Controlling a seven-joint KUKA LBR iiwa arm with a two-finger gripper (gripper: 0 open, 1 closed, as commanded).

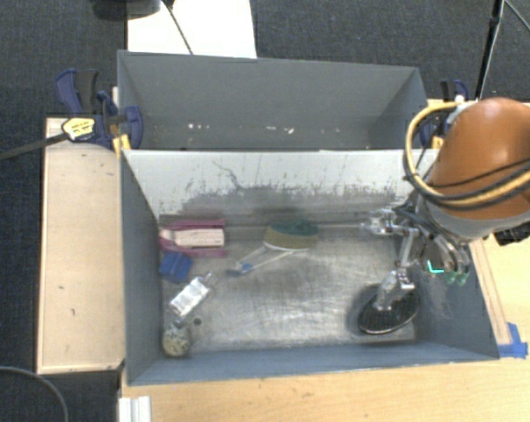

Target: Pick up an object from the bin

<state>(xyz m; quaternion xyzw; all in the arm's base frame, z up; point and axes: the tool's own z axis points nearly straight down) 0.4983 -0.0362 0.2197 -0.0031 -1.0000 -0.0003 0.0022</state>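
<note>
Black oval disc (374,321) lies lengthwise left-right beneath end effector (394,297).

Bin (265,104): box (194,236) far left, brush (278,240) far middle, packet (189,297) and ball (177,341) near left, disc (386,316) near right under gripper (396,287).

Six things. One black oval disc (383,320) under the gripper (396,290). One green-headed brush (290,233) near it, leftward. Well apart, farther left: one pink block (195,236), one blue scrap (174,265), one clear packet (189,297), one ball (177,342).

Clear mid bin (308,310); clutter (192,251) left
</note>
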